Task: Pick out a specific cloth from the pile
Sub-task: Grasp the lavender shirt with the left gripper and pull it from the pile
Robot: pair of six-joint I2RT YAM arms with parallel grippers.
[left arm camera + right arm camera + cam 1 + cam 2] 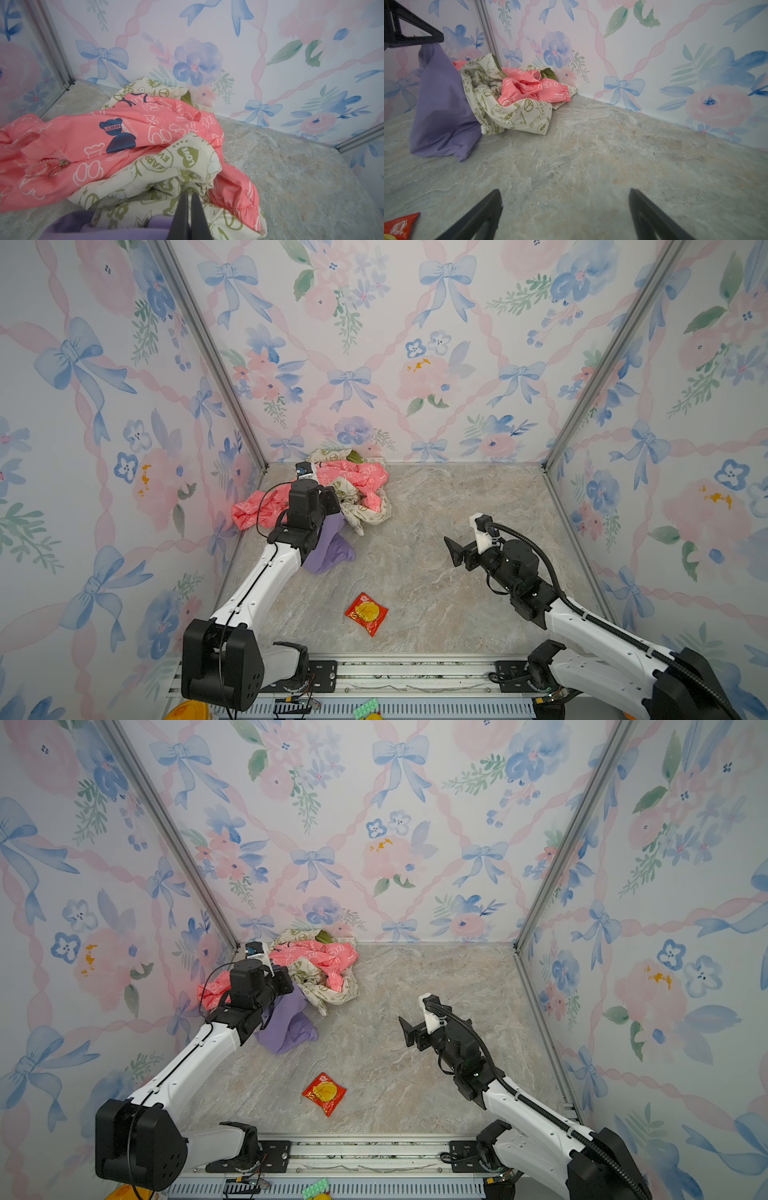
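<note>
Holding: left claw (188,197) clamped on lilac cloth (328,547), lower folds resting on surface (436,531) | cloth location: far left, touching near edge of pile (357,489) | right claw (454,551): apart, empty, at right.

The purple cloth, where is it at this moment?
In a top view the purple cloth hangs on the left side from the shut left gripper, its lower end resting on the table, just in front of the pile.

Blue bows and pink flowers paper the three walls (457,323), joined by aluminium corner posts (211,352). The floor (457,510) is mottled grey, stone-patterned.
</note>
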